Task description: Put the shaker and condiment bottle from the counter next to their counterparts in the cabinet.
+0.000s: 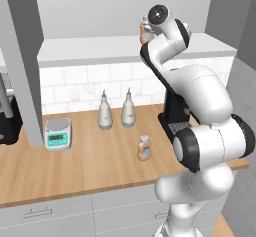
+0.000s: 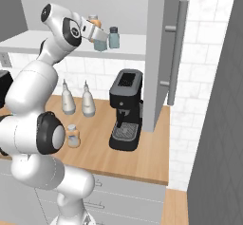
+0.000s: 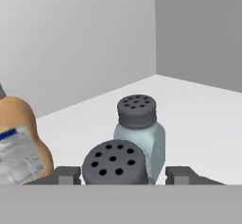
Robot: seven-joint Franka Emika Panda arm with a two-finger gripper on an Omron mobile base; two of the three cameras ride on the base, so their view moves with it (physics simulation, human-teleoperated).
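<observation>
My gripper is up at the cabinet shelf, and the shaker stands between its fingertips, dark cap toward the camera. The jaws are open, with a small gap showing at the right fingertip. Just behind stands the counterpart shaker, also seen in the right base view. The counterpart orange bottle is at the left on the shelf. The condiment bottle stands upright on the counter, far below the hand.
Two white teardrop bottles stand near the back wall, and a small kitchen scale to their left. A black coffee machine sits under the cabinet's right end, beside an open cabinet door.
</observation>
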